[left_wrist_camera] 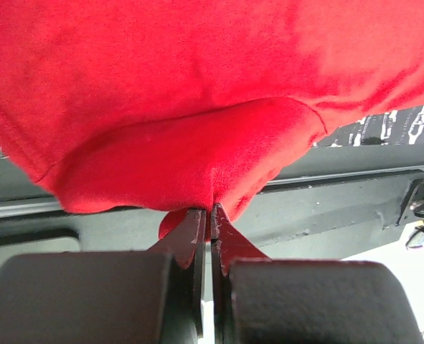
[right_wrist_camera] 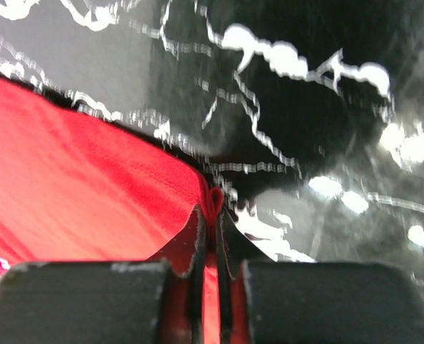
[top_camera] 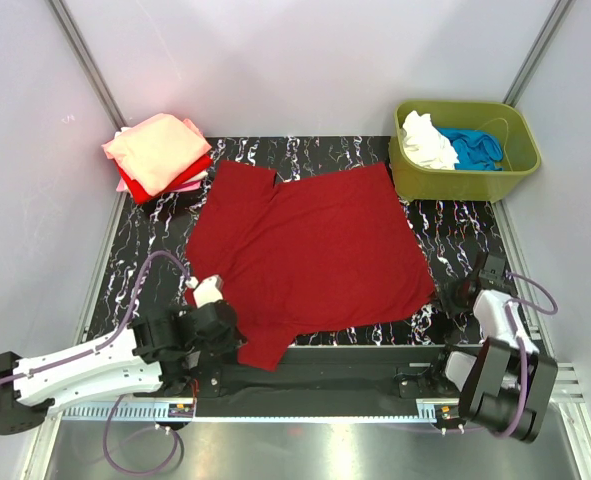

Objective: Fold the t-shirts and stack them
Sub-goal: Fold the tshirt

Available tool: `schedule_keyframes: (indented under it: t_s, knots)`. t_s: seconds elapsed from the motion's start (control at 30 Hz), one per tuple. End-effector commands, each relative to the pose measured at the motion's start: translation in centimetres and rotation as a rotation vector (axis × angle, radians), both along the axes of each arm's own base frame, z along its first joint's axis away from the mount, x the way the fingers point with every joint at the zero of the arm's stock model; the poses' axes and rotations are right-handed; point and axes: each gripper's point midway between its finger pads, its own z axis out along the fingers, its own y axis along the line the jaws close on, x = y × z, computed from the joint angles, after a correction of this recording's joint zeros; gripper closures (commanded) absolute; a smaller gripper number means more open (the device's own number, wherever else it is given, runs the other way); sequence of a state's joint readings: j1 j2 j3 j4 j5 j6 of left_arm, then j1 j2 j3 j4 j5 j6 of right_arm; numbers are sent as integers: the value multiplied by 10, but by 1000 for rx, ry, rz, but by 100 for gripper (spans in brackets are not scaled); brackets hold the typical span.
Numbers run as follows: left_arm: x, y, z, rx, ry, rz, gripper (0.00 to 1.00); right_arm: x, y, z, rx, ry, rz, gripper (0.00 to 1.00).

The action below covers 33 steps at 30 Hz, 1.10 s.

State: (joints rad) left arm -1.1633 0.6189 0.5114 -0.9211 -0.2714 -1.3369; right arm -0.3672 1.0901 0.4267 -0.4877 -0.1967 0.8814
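Observation:
A dark red t-shirt (top_camera: 315,250) lies spread flat on the black marbled table (top_camera: 455,235). My left gripper (top_camera: 237,336) is at the shirt's near left part and is shut on a fold of its cloth (left_wrist_camera: 190,172), pinched at the tips (left_wrist_camera: 210,209). My right gripper (top_camera: 447,298) is at the near right corner. It is shut on the hem (right_wrist_camera: 125,193), and a small loop of cloth pokes out between the tips (right_wrist_camera: 215,208). A folded stack (top_camera: 160,152) with a salmon-pink t-shirt on top sits at the far left.
An olive-green tub (top_camera: 465,182) stands at the far right, holding a white t-shirt (top_camera: 425,140) and a blue one (top_camera: 475,148). The table's dark front rail (top_camera: 355,375) runs just behind the arm bases. White walls enclose the table on three sides.

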Motion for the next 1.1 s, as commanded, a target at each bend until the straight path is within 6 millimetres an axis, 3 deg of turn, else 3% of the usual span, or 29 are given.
schedule_keyframes:
  t_s: [0.0, 0.17, 0.2, 0.27, 0.37, 0.5, 0.6, 0.8, 0.93, 1.07]
  knots:
    - [8, 7, 19, 4, -41, 35, 100, -8, 9, 14, 19, -26, 29, 100]
    - [3, 8, 43, 19, -35, -10, 100, -25, 19, 56, -6, -86, 95, 100]
    - [2, 8, 46, 28, -31, -22, 100, -36, 22, 60, -7, -63, 98, 100]
    - [-1, 8, 54, 52, -24, -55, 100, -38, 23, 78, -41, -121, 132, 100]
    - [0, 10, 67, 84, -33, -83, 99, -42, 25, 74, -35, -90, 154, 100]
    - [10, 9, 76, 123, -47, -125, 97, -18, 33, 90, 26, -198, 179, 100]
    - [25, 9, 77, 152, -29, -156, 97, 0, 29, 100, 29, -230, 175, 100]
    - [77, 12, 95, 207, -68, -215, 97, 36, 16, 102, 34, -237, 178, 100]
    - [117, 13, 93, 236, -32, -215, 99, 59, 15, 94, 93, -202, 197, 100]
    - [144, 12, 94, 233, -13, -242, 100, 76, 17, 87, 129, -191, 221, 100]
